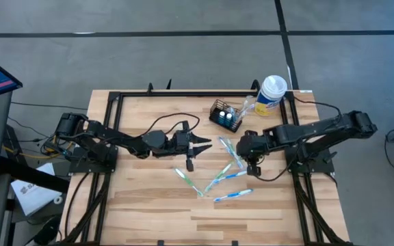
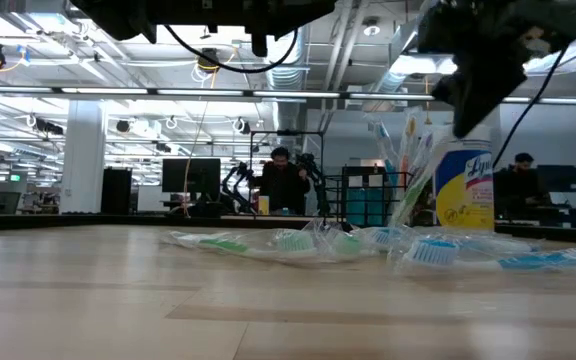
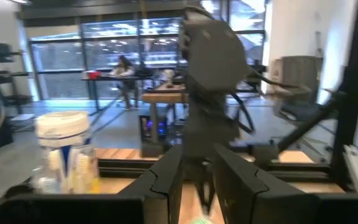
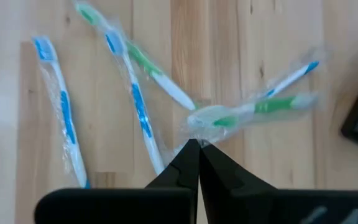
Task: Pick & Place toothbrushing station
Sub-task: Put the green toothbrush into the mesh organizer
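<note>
Right gripper (image 4: pixel 199 144) shut and empty above the wrapped toothbrushes; left gripper (image 1: pixel 198 146) part-open, nothing held

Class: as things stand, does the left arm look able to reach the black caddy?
Probably yes. The left end effector hangs over bare table, and nothing lies between it and the caddy; the toothbrushes lie nearer the front.

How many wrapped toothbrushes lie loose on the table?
6: one green toothbrush at left, three mid-table, two beside the right gripper; overlaps may hide more.
</note>
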`<state>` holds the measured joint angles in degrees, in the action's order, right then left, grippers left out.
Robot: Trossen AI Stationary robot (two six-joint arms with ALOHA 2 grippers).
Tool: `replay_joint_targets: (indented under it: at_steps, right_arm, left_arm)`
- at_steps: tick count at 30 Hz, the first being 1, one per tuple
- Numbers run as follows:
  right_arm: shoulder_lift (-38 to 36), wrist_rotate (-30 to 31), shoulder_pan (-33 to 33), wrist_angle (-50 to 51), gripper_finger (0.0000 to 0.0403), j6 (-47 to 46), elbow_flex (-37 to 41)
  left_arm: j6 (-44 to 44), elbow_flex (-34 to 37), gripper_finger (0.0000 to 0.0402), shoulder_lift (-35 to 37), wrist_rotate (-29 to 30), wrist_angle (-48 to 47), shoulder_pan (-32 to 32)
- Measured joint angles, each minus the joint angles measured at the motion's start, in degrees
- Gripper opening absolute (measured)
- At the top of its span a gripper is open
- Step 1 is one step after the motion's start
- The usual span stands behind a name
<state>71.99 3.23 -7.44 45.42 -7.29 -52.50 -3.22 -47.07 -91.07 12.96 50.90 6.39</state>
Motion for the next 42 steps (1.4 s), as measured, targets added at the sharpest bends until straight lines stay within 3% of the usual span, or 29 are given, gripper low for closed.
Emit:
replay_joint_targets:
  at_steps: [10, 23, 32, 42]
  right_arm:
    - [0.00, -0.02, 1.63, 2.61, 0.0000, 4.06, -7.31]
    - [0.00, -0.19, 1.60, 3.65, 0.0000, 4.74, -11.31]
    - [0.00, -0.20, 1.46, 3.09, 0.0000, 4.94, -13.81]
    - [-0.02, -0.67, 1.29, 0.80, 0.0000, 5.85, -14.77]
  left_arm:
    - [-0.87, -0.04, 0.0076, -2.55, -6.11, -1.45, 0.00]
    - [-1.01, -0.26, 0.0076, -16.99, -5.83, 7.52, -0.11]
    - [-1.13, -0.26, 0.0076, -18.67, -2.83, 9.10, -0.87]
    - [-8.90, -4.51, 0.0076, -20.37, -2.04, 9.61, -0.85]
